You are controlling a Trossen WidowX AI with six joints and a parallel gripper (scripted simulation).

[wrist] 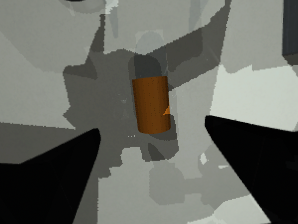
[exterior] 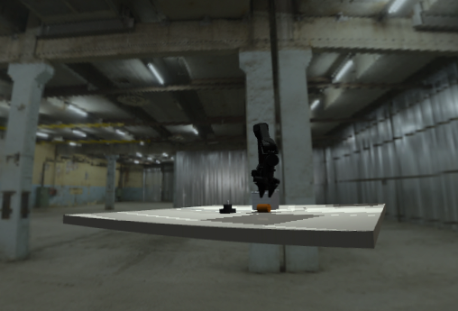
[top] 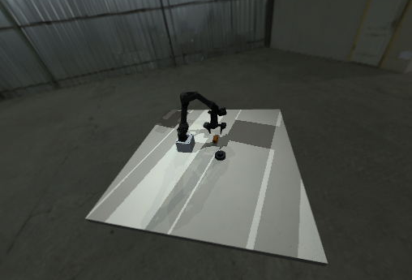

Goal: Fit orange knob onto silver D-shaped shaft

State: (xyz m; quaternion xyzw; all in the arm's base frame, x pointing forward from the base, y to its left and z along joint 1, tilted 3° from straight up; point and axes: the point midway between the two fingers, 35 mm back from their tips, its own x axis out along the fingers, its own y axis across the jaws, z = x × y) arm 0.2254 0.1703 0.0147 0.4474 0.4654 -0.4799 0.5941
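The orange knob (top: 215, 139) (exterior: 263, 208) (wrist: 152, 106) lies on its side on the table. Its hole cannot be made out. In the wrist view a small lighter orange pointer shows at its right side. The dark round pedestal (top: 220, 156) (exterior: 227, 211) stands a short way from the knob, towards the top camera; the thin shaft (exterior: 228, 202) stands upright on it, and its flat side is too small to tell. My gripper (top: 216, 131) (exterior: 268, 195) (wrist: 152, 127) is open and empty, pointing down above the knob. In the wrist view the knob shows between and slightly beyond the fingertips.
The arm's grey base block (top: 185, 145) stands left of the knob in the top view. The pale table (top: 227, 213) (exterior: 316, 234) bears patches of light and shadow. In the wrist view a dark edge of the pedestal (wrist: 76, 0) shows at the top.
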